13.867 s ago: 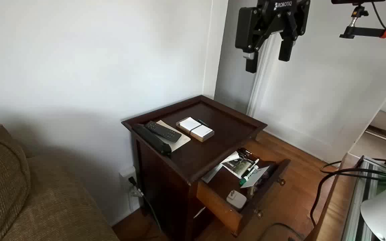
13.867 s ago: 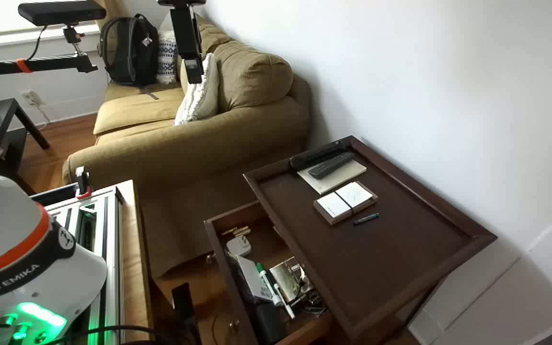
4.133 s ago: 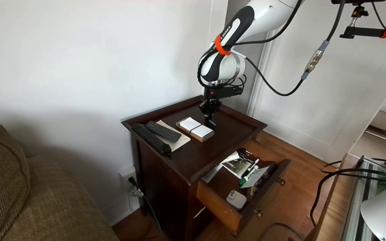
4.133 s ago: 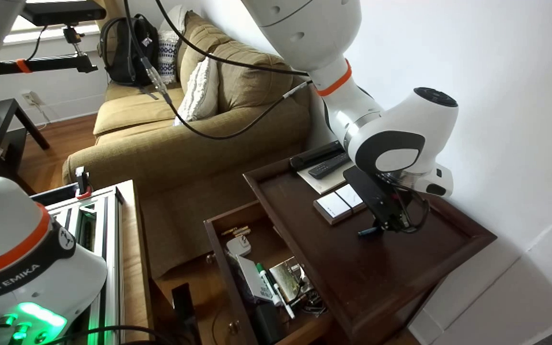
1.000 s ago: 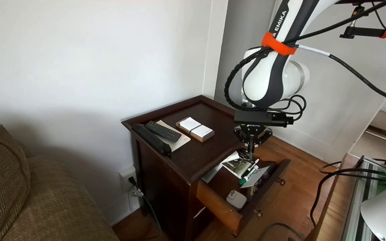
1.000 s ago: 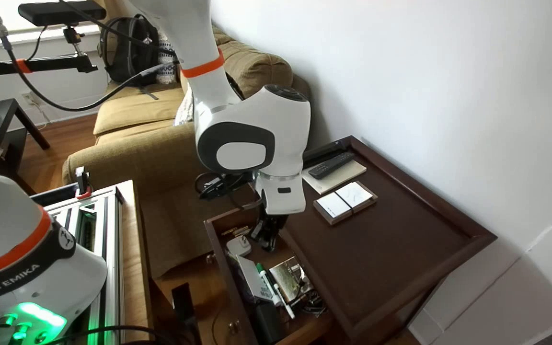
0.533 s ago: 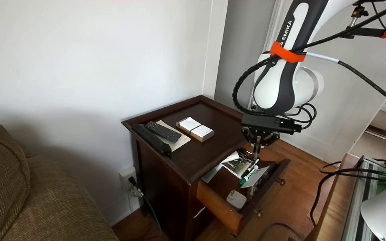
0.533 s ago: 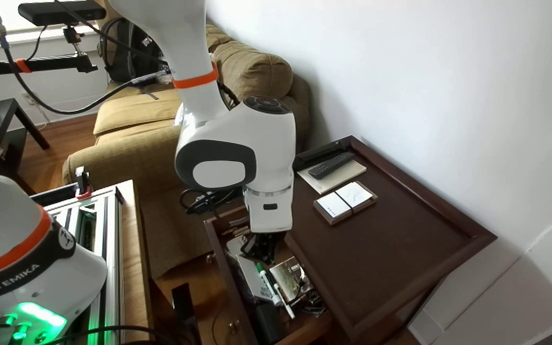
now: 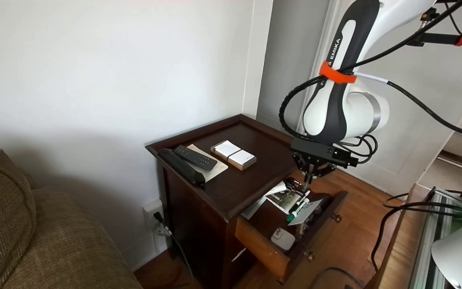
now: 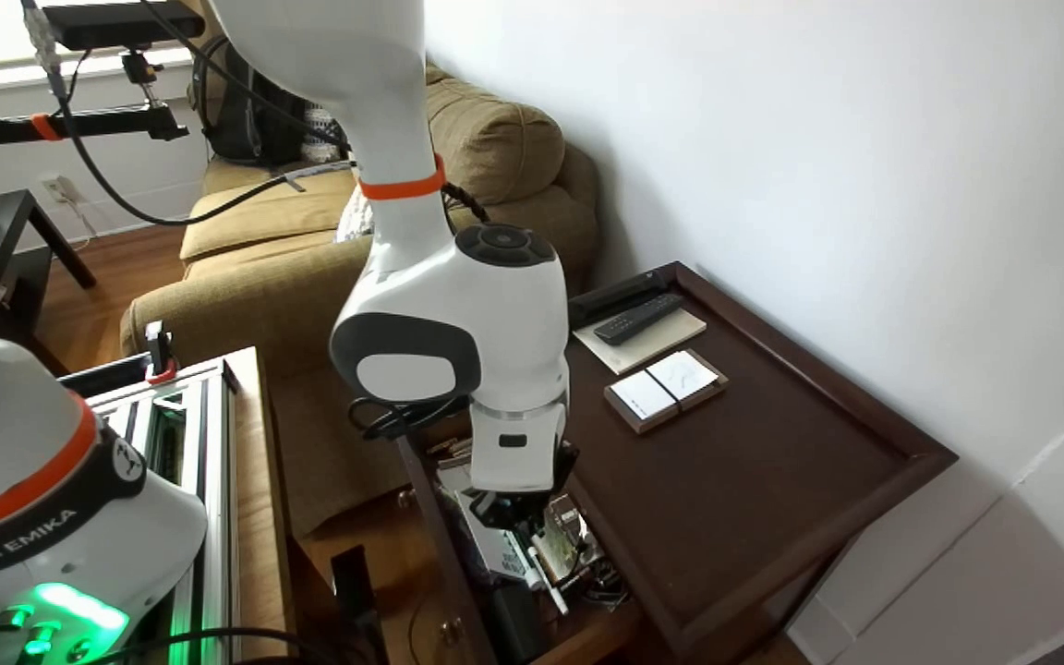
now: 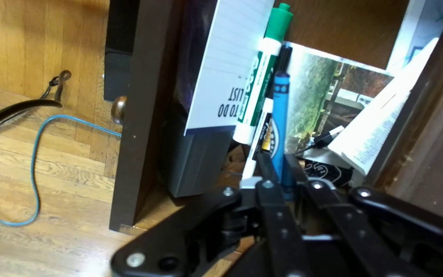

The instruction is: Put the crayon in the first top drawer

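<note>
the blue, slender, dark-banded wax crayon [image 11: 280, 109] has left the dark brown wooden surface [image 10: 754, 517]; the black two-fingered pincer [image 11: 277, 159] now pinches it over the open, shallow, reddish-brown wooden drawer [image 9: 261, 249], where a green-capped white plastic marker [image 11: 262, 77] lies. whether the crayon's tip touches anything there, i cannot tell. so the carrying looks nearly done, and what remains, i judge, is lowering and letting go.

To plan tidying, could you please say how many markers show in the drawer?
2: the green marker along the to-do list, and the black-capped marker beside it, partly behind the crayon. More may be hidden.
</note>
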`<action>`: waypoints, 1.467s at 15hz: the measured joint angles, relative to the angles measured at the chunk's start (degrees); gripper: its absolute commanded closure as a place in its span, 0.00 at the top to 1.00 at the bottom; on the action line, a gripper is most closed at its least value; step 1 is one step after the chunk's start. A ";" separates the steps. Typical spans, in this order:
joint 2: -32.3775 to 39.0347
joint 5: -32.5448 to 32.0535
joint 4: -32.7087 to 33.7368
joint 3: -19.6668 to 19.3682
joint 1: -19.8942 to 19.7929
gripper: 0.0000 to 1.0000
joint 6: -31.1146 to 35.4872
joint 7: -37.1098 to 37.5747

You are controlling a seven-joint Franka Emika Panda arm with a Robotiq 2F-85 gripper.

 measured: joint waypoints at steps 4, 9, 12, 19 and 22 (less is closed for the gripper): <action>2.38 1.15 1.07 3.39 -4.82 0.03 0.45 -2.03; 6.03 1.37 2.36 5.80 -9.00 0.03 4.30 -4.82; 8.13 1.52 3.08 7.36 -10.89 0.03 7.03 -5.05; 11.56 1.47 3.30 13.40 -18.91 0.35 12.47 -5.17; 12.35 1.39 3.46 14.58 -20.86 0.49 12.50 -5.59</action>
